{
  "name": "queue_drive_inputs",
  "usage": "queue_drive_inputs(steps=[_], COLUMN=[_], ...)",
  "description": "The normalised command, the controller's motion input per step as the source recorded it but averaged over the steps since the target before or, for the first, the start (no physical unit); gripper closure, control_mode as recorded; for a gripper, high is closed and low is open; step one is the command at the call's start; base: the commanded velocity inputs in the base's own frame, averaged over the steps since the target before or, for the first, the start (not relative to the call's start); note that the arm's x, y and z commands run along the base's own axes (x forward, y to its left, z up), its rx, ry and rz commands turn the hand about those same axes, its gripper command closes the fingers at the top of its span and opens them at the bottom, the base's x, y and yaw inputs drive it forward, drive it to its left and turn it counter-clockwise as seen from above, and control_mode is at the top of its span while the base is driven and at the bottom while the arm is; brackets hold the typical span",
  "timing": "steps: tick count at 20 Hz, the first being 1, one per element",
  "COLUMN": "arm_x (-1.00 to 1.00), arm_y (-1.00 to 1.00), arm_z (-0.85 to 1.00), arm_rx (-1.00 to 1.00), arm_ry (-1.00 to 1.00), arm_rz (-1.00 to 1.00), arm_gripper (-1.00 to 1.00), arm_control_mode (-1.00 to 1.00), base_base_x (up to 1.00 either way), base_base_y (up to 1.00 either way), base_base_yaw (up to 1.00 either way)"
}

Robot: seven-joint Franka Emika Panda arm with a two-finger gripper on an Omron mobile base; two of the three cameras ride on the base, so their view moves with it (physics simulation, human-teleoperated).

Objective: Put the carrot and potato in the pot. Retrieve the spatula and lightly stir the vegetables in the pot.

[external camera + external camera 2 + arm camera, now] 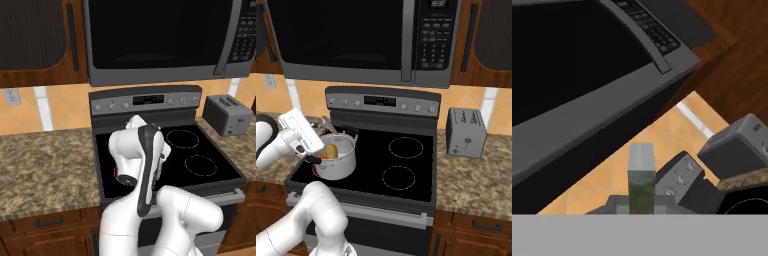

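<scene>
The steel pot (338, 161) stands on the stove's front left burner, one black handle toward the back. The tan potato (331, 150) lies inside it, and a sliver of orange carrot (323, 156) shows at its left inner edge. My gripper (326, 125) hangs just above and left of the pot's rim, tilted up toward the microwave. In the hand view my gripper (641, 202) is shut on a flat grey-green spatula (642, 175) that rises straight between the fingers. My own arm hides the pot in the left base view.
The black glass cooktop (406, 170) has two bare right burners. A grey toaster (466, 132) sits on the granite counter (476, 185) to the right. The microwave (356, 40) hangs low over the stove. A red glow (316, 171) shows under the pot.
</scene>
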Motion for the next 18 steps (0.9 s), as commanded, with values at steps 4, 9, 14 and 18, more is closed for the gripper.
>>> queue_drive_inputs(steps=[4,9,14,18], arm_x=[-1.0,-0.84,-0.15,0.0], arm_y=[-0.14,0.0,0.22,0.62], arm_z=[0.39,0.2,0.22,0.61], arm_rx=[0.18,0.08,0.18,0.13], arm_ry=[0.54,0.67,0.89,0.76], arm_rz=[-0.04,0.0,0.12,0.26], arm_gripper=[1.0,1.0,1.0,1.0], arm_control_mode=[-1.0,-1.0,-1.0,-1.0], base_base_x=[0.0,0.0,0.0,0.0], base_base_y=[0.0,0.0,0.0,0.0], base_base_yaw=[0.0,0.0,0.0,0.0])
